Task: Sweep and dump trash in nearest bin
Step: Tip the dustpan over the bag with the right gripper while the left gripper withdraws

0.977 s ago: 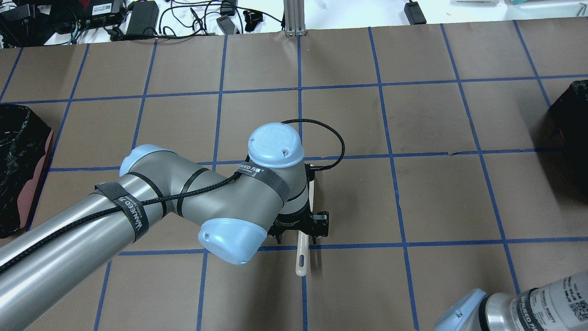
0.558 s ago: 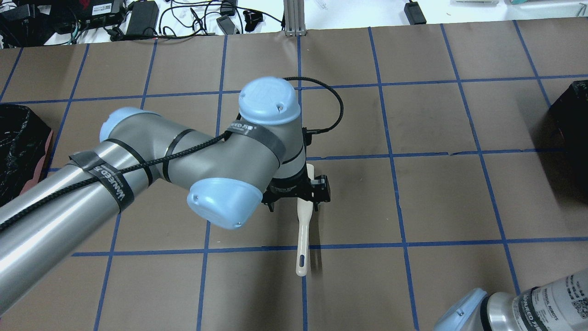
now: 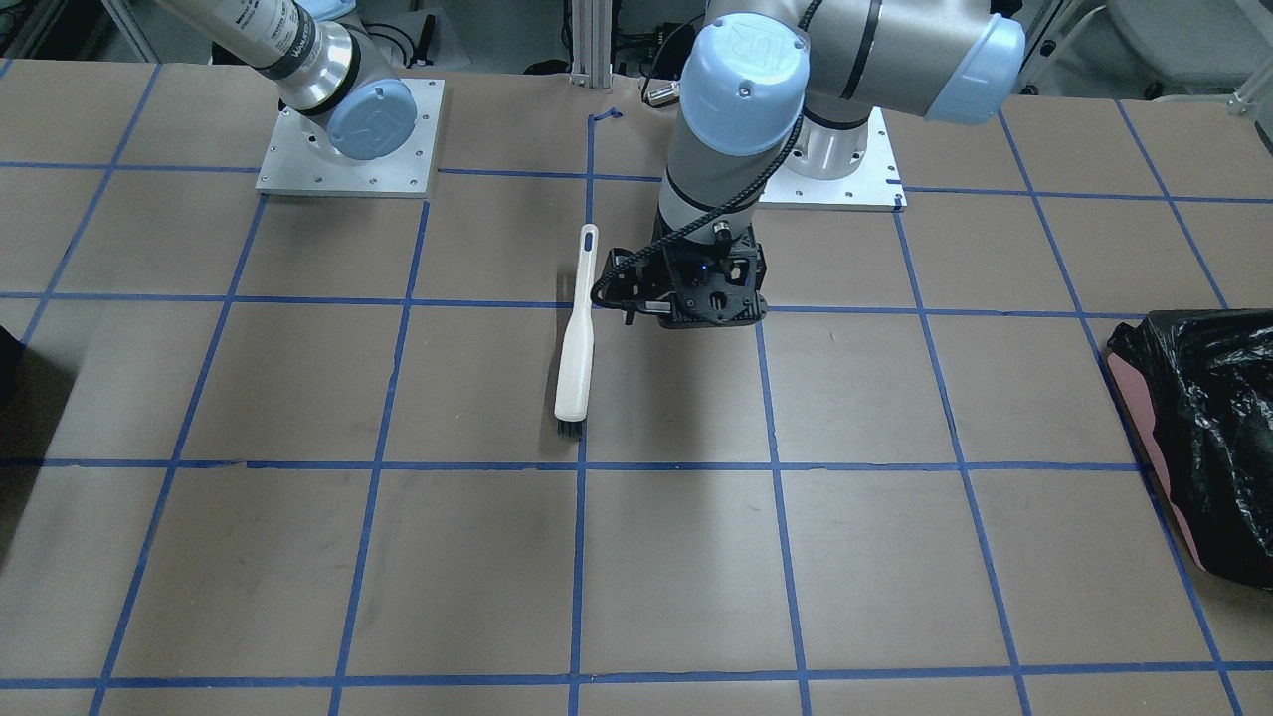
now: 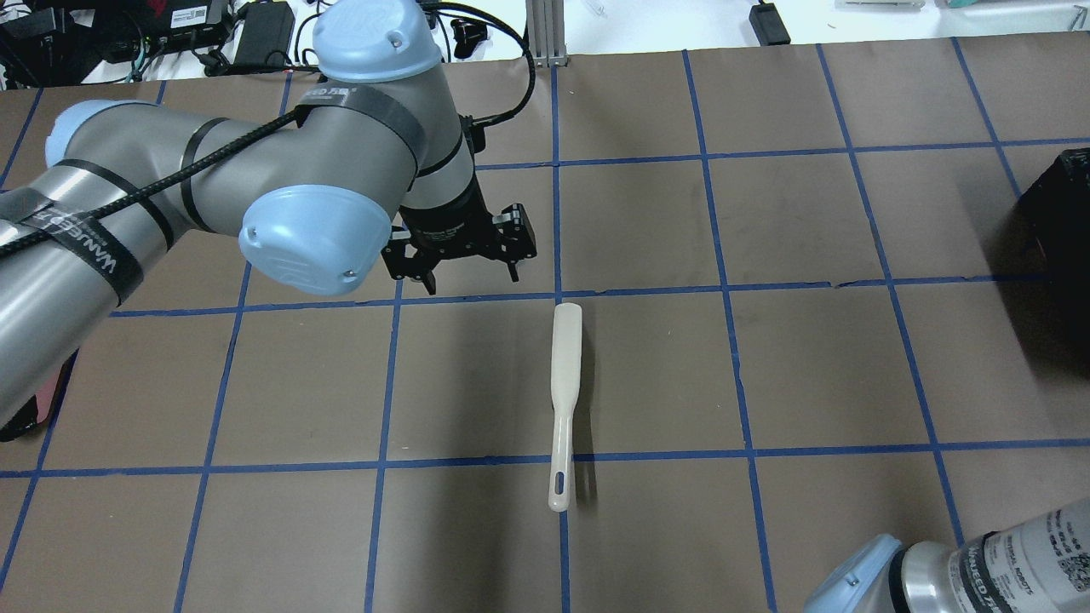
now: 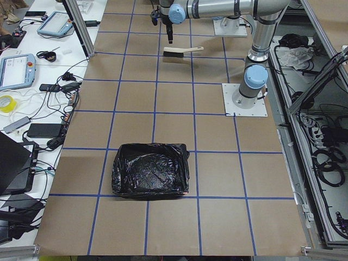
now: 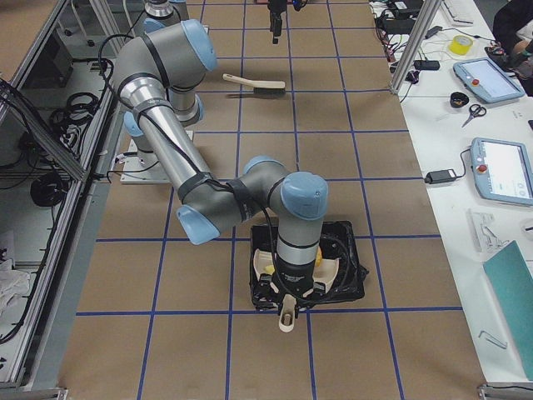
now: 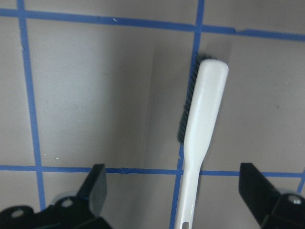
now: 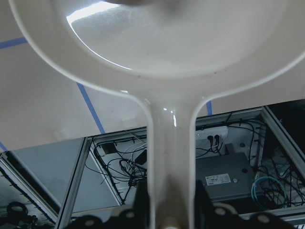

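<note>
A white brush (image 4: 562, 400) lies flat on the table, free of any gripper; it also shows in the front view (image 3: 575, 343) and the left wrist view (image 7: 202, 119). My left gripper (image 4: 460, 255) is open and empty, hovering left of and beyond the brush head. My right gripper (image 8: 171, 205) is shut on the handle of the cream dustpan (image 8: 157, 47). It holds the dustpan (image 6: 265, 262) over the dark bin (image 6: 354, 283). A small yellow scrap (image 6: 321, 265) shows by the pan; the other trash is hidden.
The pink bin lined with a crinkled black bag (image 4: 34, 281) stands at the table's left edge, also in the front view (image 3: 1193, 398). The dark bin shows at the overhead view's right edge (image 4: 1060, 221). Blue tape lines grid the brown table.
My left gripper has moved away from over the brush handle, up and to the far left. The brush has stayed where it lay. The right arm has moved slightly.
</note>
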`<action>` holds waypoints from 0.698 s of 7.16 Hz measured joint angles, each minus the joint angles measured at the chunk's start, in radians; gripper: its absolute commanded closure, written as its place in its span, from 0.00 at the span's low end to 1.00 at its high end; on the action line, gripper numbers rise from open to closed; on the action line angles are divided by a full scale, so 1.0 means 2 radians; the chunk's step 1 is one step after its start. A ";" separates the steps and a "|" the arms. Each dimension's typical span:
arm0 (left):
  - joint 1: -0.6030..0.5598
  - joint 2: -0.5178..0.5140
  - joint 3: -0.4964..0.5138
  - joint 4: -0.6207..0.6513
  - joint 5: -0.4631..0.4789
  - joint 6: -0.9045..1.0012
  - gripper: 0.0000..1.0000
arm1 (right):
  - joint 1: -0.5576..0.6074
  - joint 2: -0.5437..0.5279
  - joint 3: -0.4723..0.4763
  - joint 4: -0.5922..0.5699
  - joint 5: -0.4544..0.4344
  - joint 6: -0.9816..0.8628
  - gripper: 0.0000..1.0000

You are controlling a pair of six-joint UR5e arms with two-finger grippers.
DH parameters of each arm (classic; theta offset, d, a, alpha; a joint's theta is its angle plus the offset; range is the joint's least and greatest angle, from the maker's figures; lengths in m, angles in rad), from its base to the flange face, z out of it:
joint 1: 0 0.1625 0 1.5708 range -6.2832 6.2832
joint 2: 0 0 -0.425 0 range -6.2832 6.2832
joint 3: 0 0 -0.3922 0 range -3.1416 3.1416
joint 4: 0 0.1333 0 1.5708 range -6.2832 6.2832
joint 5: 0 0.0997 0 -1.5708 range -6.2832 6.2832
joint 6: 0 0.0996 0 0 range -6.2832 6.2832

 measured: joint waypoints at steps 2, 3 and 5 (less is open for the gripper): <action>0.022 0.006 0.002 -0.002 0.018 0.061 0.00 | 0.002 -0.014 0.026 -0.022 -0.025 0.024 1.00; 0.033 0.010 0.004 -0.002 0.022 0.088 0.00 | 0.004 -0.028 0.040 -0.025 -0.033 0.037 1.00; 0.053 0.023 0.004 -0.006 0.029 0.126 0.00 | 0.013 -0.046 0.055 -0.029 -0.048 0.049 1.00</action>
